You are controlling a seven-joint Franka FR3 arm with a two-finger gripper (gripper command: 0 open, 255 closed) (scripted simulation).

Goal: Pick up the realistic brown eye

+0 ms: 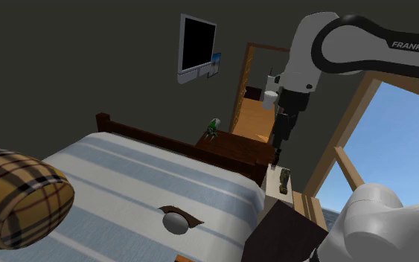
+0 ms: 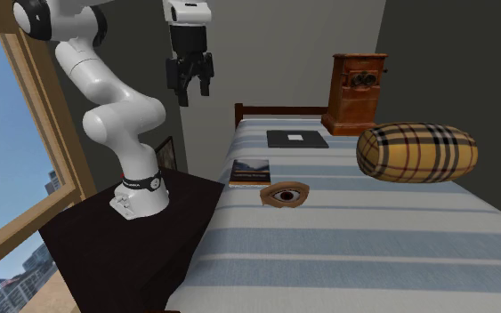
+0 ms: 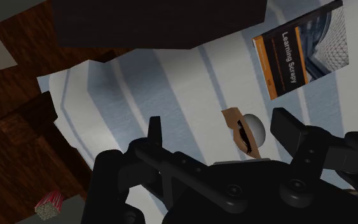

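The eye [image 2: 285, 193] is a brown-lidded piece with a white ball and dark iris, lying on the striped blue-and-white bed [image 2: 355, 240] near the edge beside my stand. In the shoulder view the eye [image 1: 174, 219] appears as a pale dome in a brown rim. My black gripper [image 2: 189, 89] hangs open high above the bed's edge, well clear of the eye. In the wrist view the eye [image 3: 247, 132] lies far below, between the spread fingers [image 3: 290, 130] and nearer this one. My gripper [image 3: 223, 132] holds nothing.
A book [image 2: 250, 172] with an orange band lies just beyond the eye toward the headboard [image 2: 279, 111]. A flat black item [image 2: 297, 138] and a plaid bolster [image 2: 417, 153] also rest on the bed. A wooden nightstand [image 1: 234, 147] and window frame [image 1: 341, 160] stand nearby.
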